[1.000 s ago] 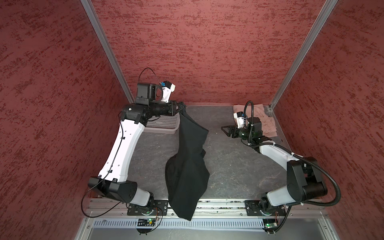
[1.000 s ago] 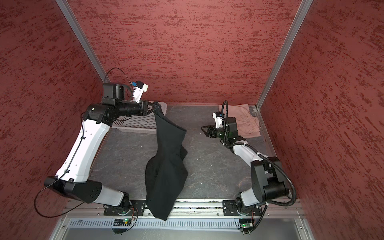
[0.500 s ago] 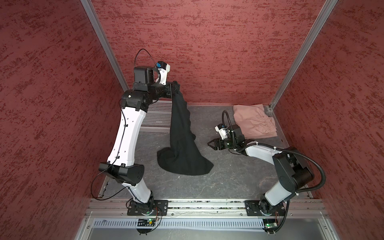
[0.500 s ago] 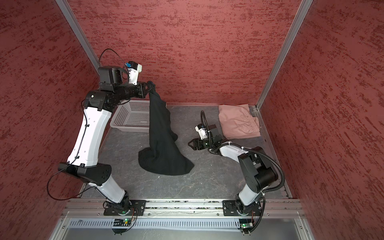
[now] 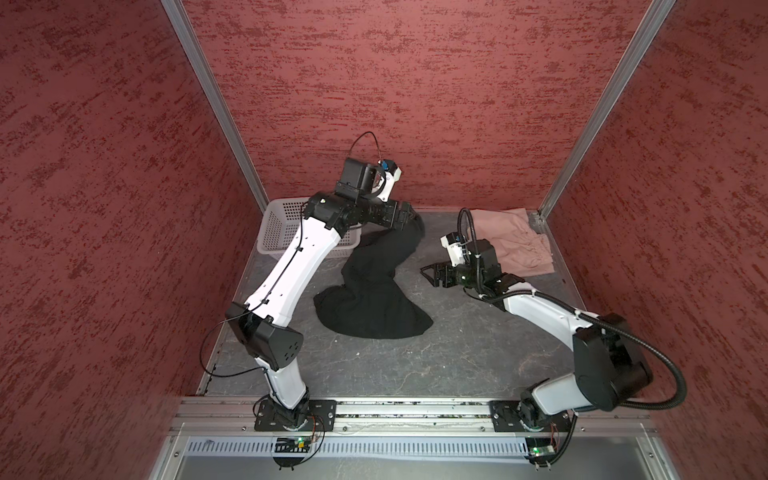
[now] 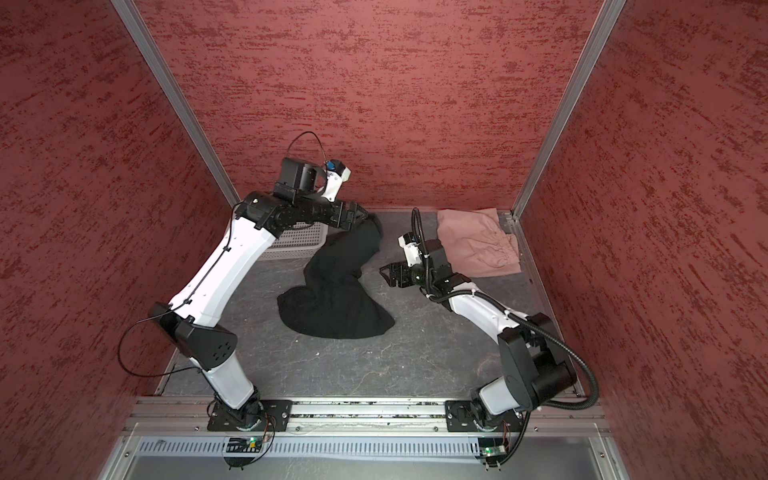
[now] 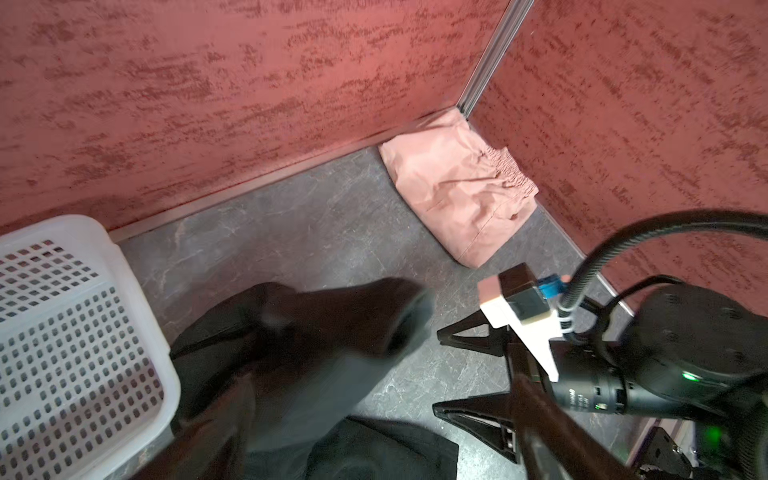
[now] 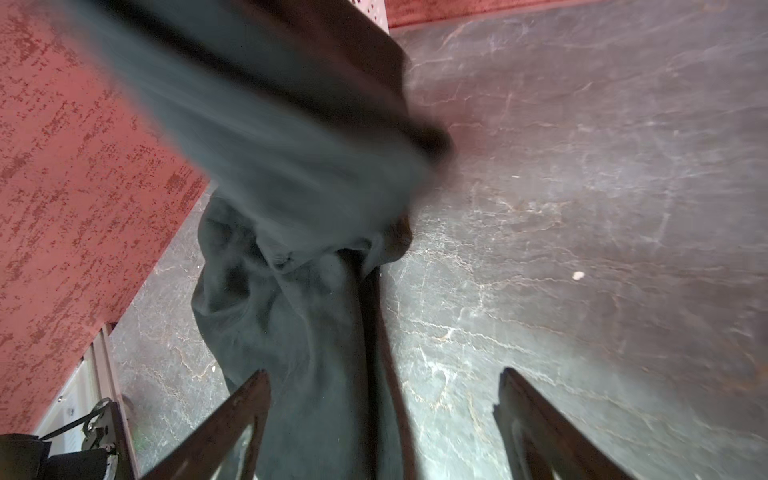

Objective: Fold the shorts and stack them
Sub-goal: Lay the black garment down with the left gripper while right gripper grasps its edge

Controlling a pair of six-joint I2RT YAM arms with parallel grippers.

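One black pair (image 5: 374,303) (crumpled) near right pincer (image 5: 428,277)

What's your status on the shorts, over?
Left gripper open; black shorts just released and dropping, unfolded. Right gripper open, empty, beside them. Pink shorts folded, far right corner. Basket far left, not blocking.

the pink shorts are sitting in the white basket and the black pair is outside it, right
No. The pink shorts lie on the table in the far right corner, not in the white basket, as both top views show. The black pair is indeed outside it.
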